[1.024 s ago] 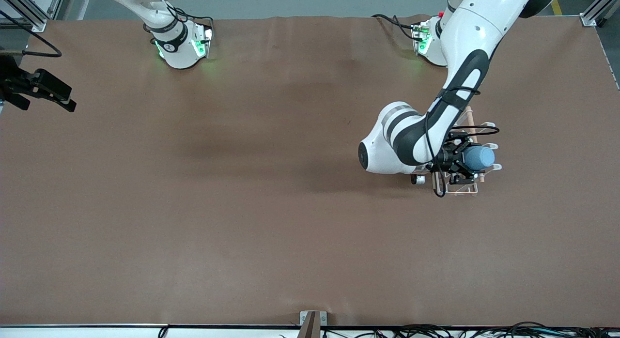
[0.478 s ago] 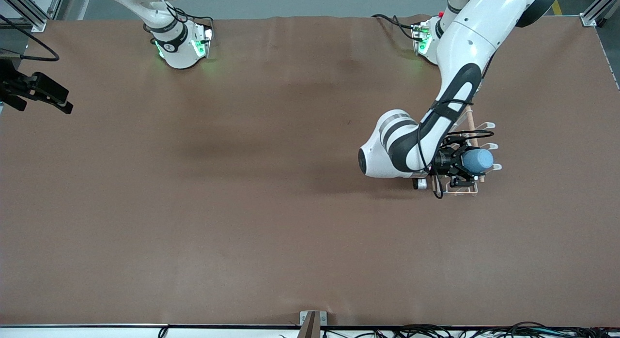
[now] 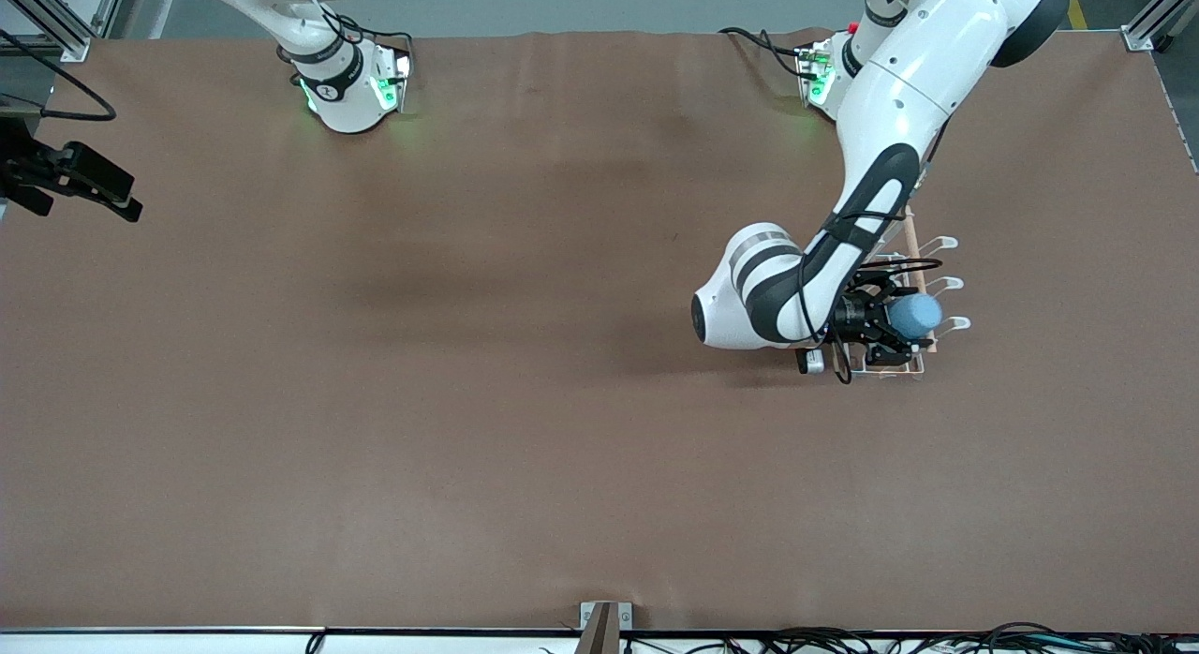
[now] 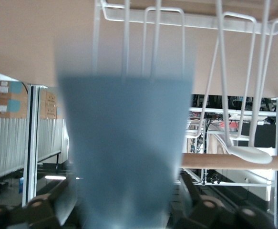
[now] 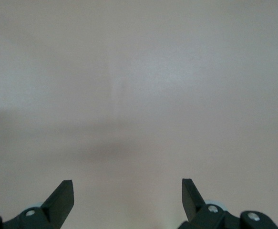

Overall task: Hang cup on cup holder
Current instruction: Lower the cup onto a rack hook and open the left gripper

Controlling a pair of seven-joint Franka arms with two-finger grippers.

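Right now I see the left gripper (image 3: 890,331) over the cup holder (image 3: 941,284), which stands toward the left arm's end of the table (image 3: 468,401). Its fingers are opening around the cup (image 3: 915,314), one on either side of the light-blue wall. From the front camera the cup is upside down between the fingers, its closed end pointing up and sitting above the rack's wooden rod (image 3: 910,232) and white prongs.

On the left wrist view the cup (image 4: 124,148) fills the middle of the picture, blurred by closeness, with the dark fingertips (image 4: 203,207) flanking its lower part. The holder's white wire loops (image 4: 165,38) rise just past the cup's end, and one flat-tipped prong (image 4: 251,153) crosses in front of the wooden rod (image 4: 224,161). I cannot tell whether the cup touches any wire.

Meanwhile the right gripper (image 3: 80,181) waits off the table's edge at the right arm's end. Its wrist view shows both fingers (image 5: 62,195) spread wide apart with nothing between them, only a plain pale surface ahead.
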